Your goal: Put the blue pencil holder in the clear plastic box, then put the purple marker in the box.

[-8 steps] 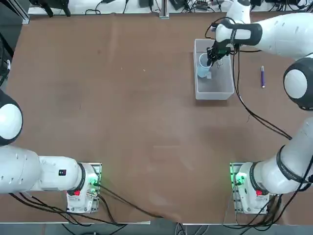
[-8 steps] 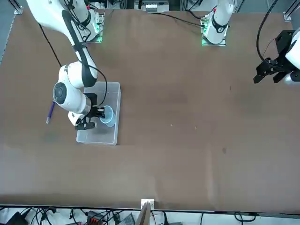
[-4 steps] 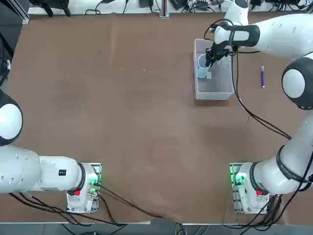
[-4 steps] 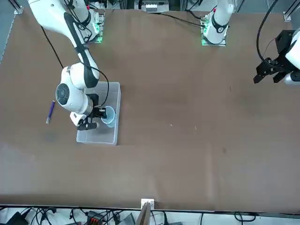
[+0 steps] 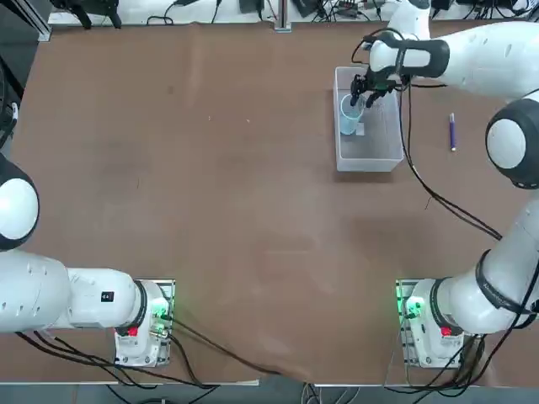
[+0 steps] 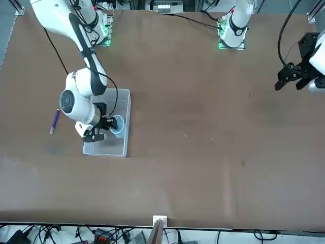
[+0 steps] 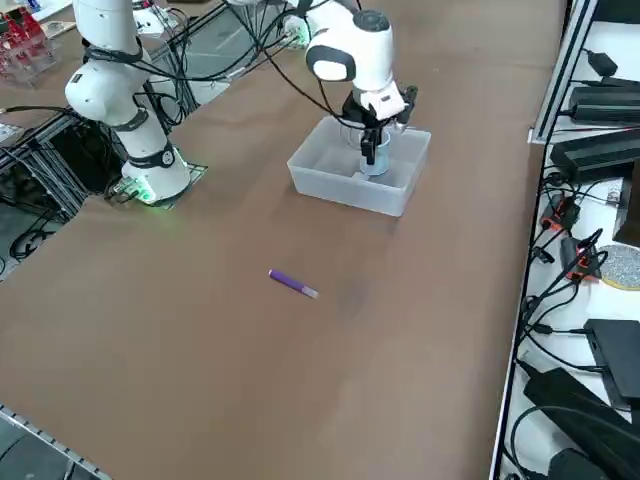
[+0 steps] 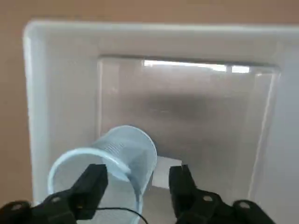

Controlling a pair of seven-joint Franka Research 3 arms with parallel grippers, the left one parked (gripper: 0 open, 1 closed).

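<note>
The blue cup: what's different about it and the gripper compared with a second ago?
The right gripper has opened and let go of the cup, which now stands inside the box; the fingers still straddle its rim. The marker stayed on the table, and the box did not move.

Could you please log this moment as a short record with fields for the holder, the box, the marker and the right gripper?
blue pencil holder: inside the box, near one long wall, rim tilted toward the wrist camera
clear plastic box: on the table, holds only the pencil holder
purple marker: lying on the table outside the box, toward the robot's right
right gripper: open, over the box, one finger inside the holder's rim, one outside
task stage: holder placed; marker not yet picked
</note>
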